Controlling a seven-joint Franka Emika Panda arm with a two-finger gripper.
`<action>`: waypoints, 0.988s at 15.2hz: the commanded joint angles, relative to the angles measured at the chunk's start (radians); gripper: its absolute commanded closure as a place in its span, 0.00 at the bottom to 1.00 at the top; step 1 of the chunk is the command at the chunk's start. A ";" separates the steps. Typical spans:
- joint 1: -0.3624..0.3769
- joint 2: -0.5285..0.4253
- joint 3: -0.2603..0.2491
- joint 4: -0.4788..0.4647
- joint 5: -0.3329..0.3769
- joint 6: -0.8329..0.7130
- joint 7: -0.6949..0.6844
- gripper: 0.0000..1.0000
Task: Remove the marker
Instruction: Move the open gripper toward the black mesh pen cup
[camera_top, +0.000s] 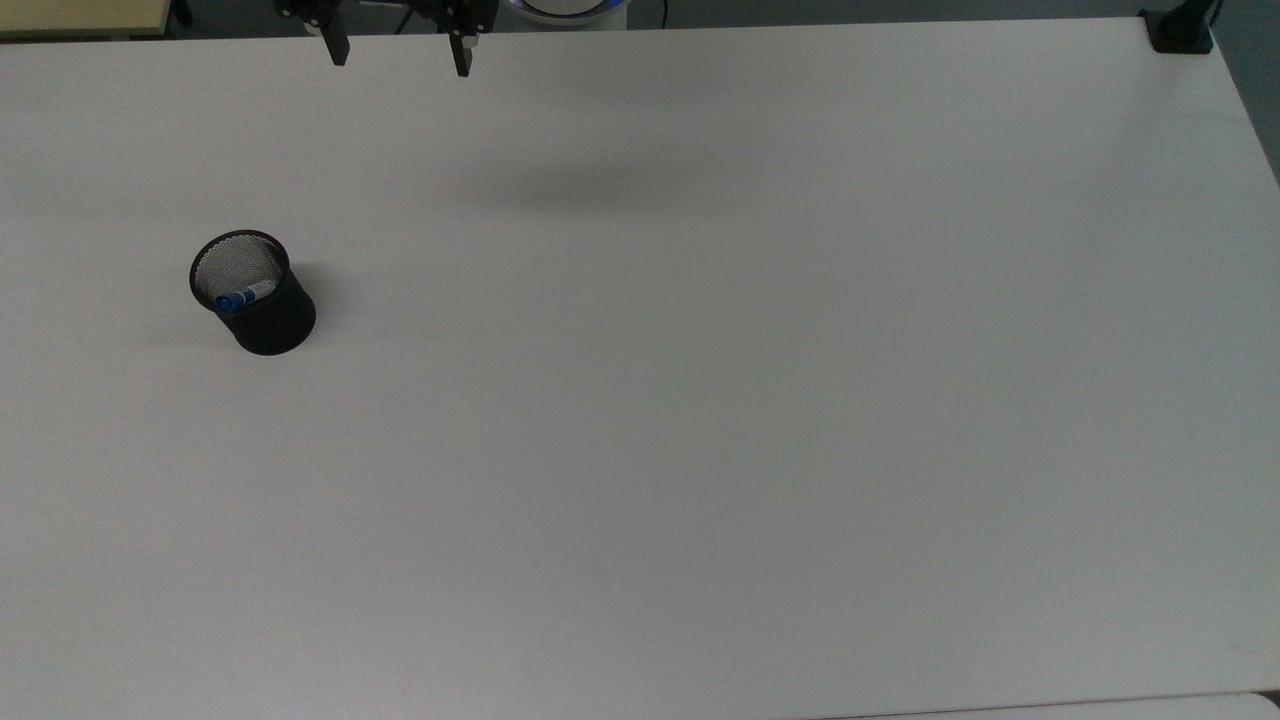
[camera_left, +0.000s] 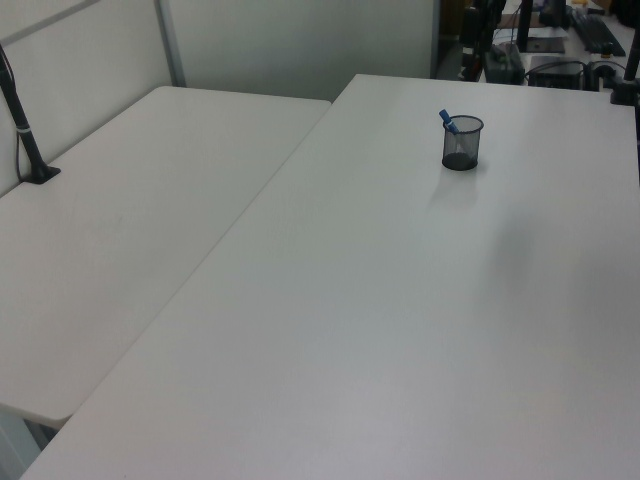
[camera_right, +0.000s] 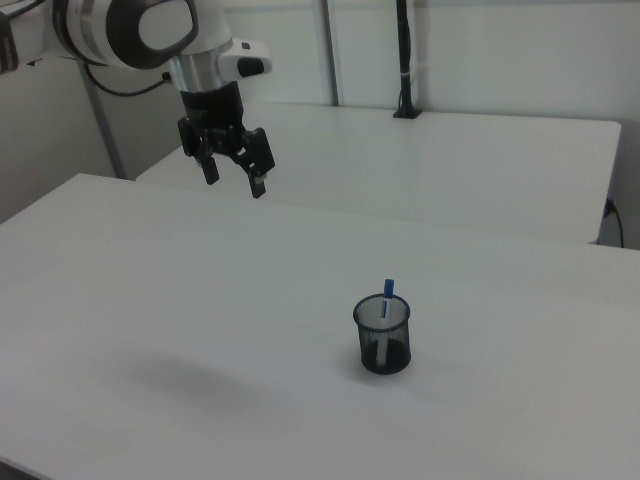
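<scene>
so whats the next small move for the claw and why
Probably travel toward the black mesh cup and stop above it: the claw hangs open, high and well off to the right view's left, and the marker stands in that cup with its blue cap poking out.

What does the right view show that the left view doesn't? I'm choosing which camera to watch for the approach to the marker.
Right view alone: the arm's white wrist and a clear view of the gripper, fingers apart, hanging well above the table and far from the cup, towards the right view's upper left.

Left view alone: a cluttered desk beyond the far edge.

Both: the black mesh cup standing upright on the white table, with the marker standing in it, blue cap poking above the rim.
</scene>
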 joint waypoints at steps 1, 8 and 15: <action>0.005 -0.011 -0.023 -0.014 -0.012 0.019 -0.068 0.00; -0.164 0.026 -0.023 -0.054 -0.009 0.184 -0.416 0.00; -0.227 0.140 -0.025 -0.190 -0.009 0.597 -0.397 0.00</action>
